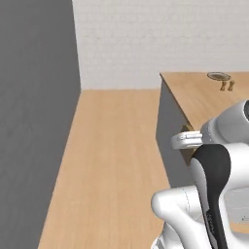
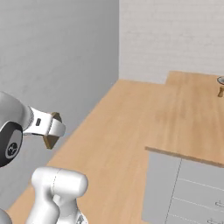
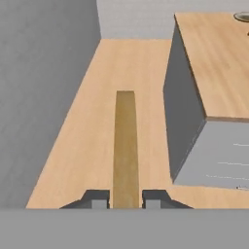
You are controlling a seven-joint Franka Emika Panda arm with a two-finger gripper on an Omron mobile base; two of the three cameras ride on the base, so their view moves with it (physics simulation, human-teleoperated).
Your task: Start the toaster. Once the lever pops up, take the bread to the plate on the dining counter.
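My gripper [image 3: 125, 199] is shut on the bread [image 3: 125, 146], a thin tan slice seen edge-on that runs forward between the two dark finger tips. From the base cameras the bread [image 1: 186, 129] [image 2: 51, 141] pokes out above and below the white hand, held in the air over the wooden floor. The dining counter [image 1: 204, 104] [image 3: 219, 68] stands ahead to the right, with a light wood top and grey sides. The plate [image 1: 219, 76] [image 3: 241, 17] lies far back on its top, well beyond the gripper. The toaster is out of view.
A grey wall [image 1: 34, 121] runs along the left, and a white brick wall [image 1: 146, 39] closes the far end. Open wooden floor [image 1: 112, 160] lies between wall and counter. Two small brown things [image 1: 226, 86] stand beside the plate. Grey drawers [image 2: 197, 192] front the counter's near side.
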